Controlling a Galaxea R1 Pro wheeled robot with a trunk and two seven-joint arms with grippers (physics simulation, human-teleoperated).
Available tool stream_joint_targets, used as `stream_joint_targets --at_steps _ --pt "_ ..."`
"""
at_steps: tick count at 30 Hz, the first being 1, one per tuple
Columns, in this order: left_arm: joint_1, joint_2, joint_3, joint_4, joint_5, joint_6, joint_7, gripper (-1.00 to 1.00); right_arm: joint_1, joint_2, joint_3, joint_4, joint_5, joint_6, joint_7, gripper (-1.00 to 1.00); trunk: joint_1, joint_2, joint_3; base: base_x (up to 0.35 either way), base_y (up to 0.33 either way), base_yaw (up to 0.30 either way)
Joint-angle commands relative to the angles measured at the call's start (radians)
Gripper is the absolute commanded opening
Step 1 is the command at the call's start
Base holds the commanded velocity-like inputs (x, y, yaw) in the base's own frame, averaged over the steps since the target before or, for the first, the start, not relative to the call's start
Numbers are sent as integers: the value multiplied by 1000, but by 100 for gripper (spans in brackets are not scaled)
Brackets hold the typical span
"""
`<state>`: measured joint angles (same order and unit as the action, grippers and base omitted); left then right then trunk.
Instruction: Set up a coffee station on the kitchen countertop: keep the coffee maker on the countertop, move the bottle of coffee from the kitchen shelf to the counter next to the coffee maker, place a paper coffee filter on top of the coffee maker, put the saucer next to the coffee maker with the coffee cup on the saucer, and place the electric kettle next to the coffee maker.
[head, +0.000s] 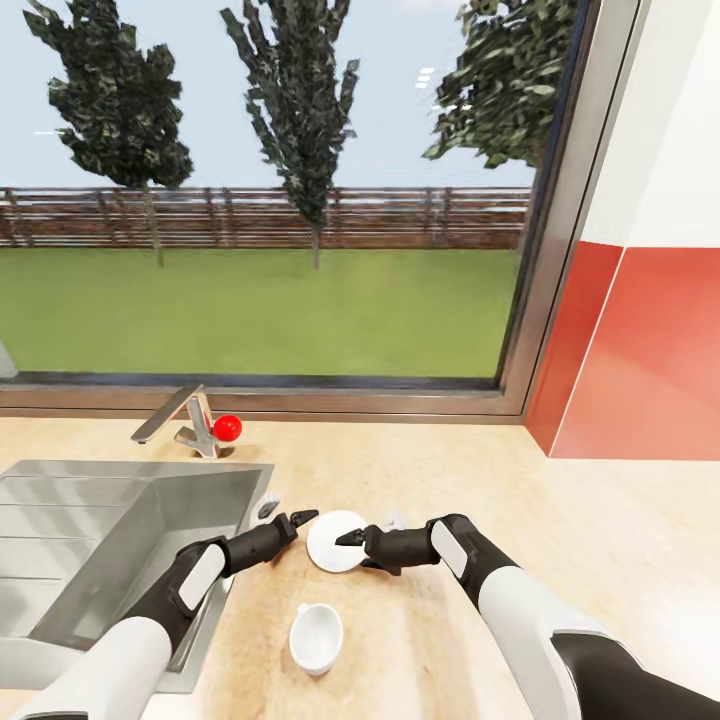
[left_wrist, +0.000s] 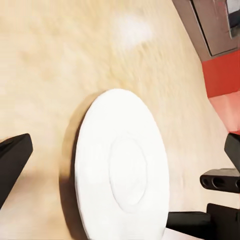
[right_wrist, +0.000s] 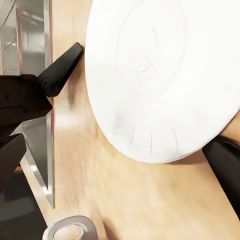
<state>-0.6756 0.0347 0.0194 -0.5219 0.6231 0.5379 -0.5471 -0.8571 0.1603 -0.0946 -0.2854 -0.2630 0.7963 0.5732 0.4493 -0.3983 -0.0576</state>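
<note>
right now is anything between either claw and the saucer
Nothing visible. The saucer is tipped up off the countertop with the left claw and right claw at opposite edges. The coffee cup stands apart, nearer the robot.

A steel sink (head: 60, 540) with a faucet (head: 178, 420) and red knob (head: 228, 428) sits below a window (head: 270, 190).

1. A home kitchen is showing here: a light wood-grain tabletop (head: 560, 520) is running along under a wide window (head: 270, 190).
2. A steel sink (head: 90, 540) with a faucet (head: 185, 420) is sitting set into it.
3. A red backsplash (head: 640, 350) is lining the wall.
4. A white saucer (head: 335, 540) and coffee cup (head: 316, 636) are showing.
</note>
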Motion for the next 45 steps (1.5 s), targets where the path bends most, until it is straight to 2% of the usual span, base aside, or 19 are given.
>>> stream_joint_targets --at_steps 1,6,19,27,37,45 --pt "0 -1 1 1 -2 6 1 100 0 1 -3 0 19 4 -1 100 1 -2 -3 24 0 0" --pt "0 -4 1 10 -1 5 1 100 0 1 -2 0 19 4 -1 100 1 -2 -3 96 0 0" --pt "0 -9 1 109 -2 -1 1 100 0 1 -2 2 19 4 -1 100 1 -2 -3 9 0 0" --pt "0 -14 1 154 -1 -88 1 100 0 1 -2 2 19 4 -1 100 1 -2 -3 0 0 0" --pt "0 -17 1 162 1 -100 0 100 0 1 -2 2 20 4 -1 100 1 -2 -3 0 0 0" --pt "0 -53 2 163 1 -100 -1 100 0 1 -2 2 19 4 -1 100 1 -2 -3 0 0 0"
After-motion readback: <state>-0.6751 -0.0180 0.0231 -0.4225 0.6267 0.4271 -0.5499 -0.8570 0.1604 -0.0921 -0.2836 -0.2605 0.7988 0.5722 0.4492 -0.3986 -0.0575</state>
